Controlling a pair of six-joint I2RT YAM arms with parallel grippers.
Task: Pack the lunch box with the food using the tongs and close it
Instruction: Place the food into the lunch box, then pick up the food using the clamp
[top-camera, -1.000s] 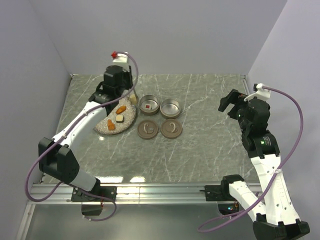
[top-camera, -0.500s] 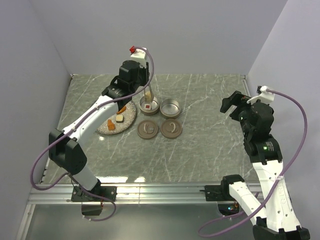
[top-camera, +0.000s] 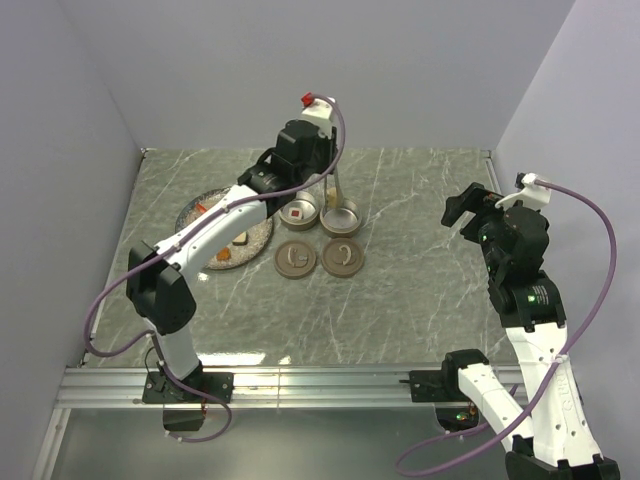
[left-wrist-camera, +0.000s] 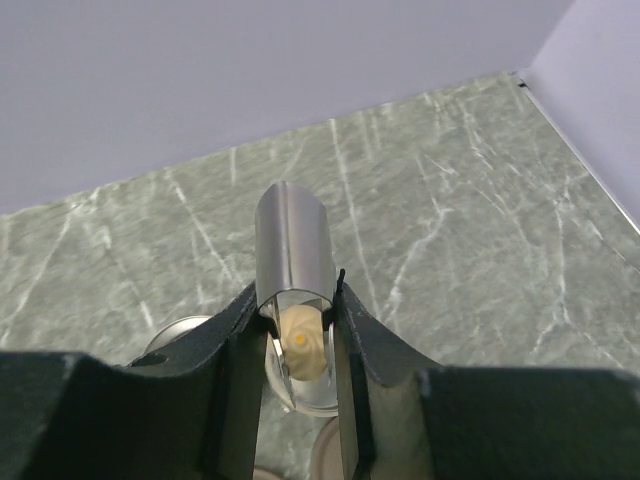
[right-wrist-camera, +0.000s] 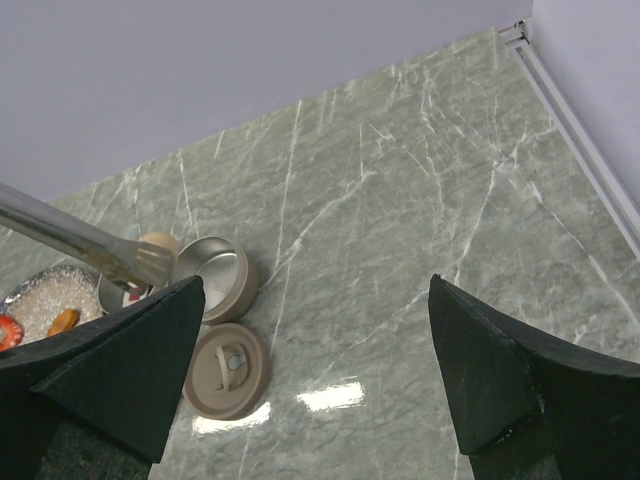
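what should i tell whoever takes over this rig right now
Left end effector: shut on the tongs, which pinch a cream food piece about over the empty tin.
Right end effector: open, holding nothing, off to the right.
Done: one red piece lies in the other tin.
Left: drop this piece, move what remains on the plate, such as the tan piece, then fit the two lids lying in front of the tins.
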